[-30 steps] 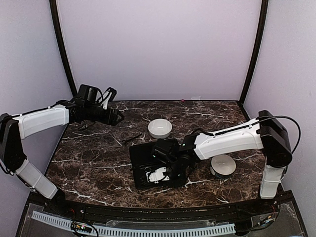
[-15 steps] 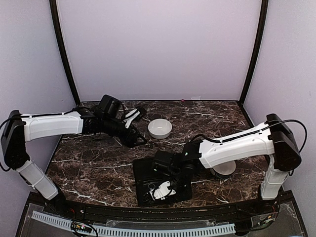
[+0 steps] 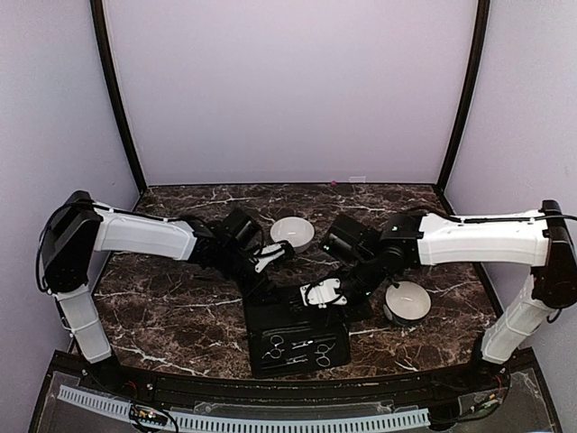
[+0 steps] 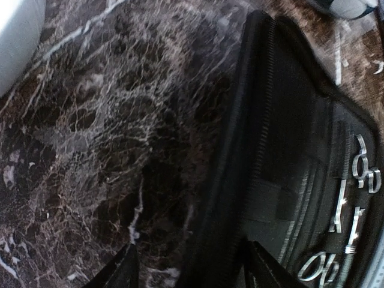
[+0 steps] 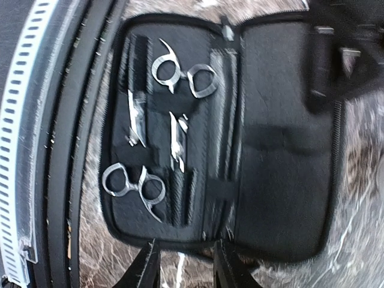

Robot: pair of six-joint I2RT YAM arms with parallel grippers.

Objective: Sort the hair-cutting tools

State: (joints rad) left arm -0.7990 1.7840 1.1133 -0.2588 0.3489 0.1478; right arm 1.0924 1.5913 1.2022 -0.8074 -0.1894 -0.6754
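Note:
The flat black case (image 3: 270, 317) lies open near the table's front, with the hair-cutting tools strapped inside. The right wrist view shows two silver scissors with ring handles (image 5: 180, 75) (image 5: 133, 186) and slim black sticks (image 5: 183, 195) beside them. My right gripper (image 3: 321, 292) hovers open over the case's right side, and only marble and the case's rim (image 5: 180, 243) show by its fingertips (image 5: 146, 270). My left gripper (image 3: 267, 263) stands open at the case's back left corner. The case's zip edge (image 4: 225, 198) runs between its fingers without visible clamping.
One white bowl (image 3: 292, 233) stands behind the case. A second bowl (image 3: 407, 300) sits to the case's right, under my right forearm. The table's front edge with its white slotted rail (image 5: 27, 150) runs close to the case.
The case, already open a second ago under my right gripper, now lies nearer the table's front. My right gripper has lifted off and opened. My left arm swept in from the far left to the case.

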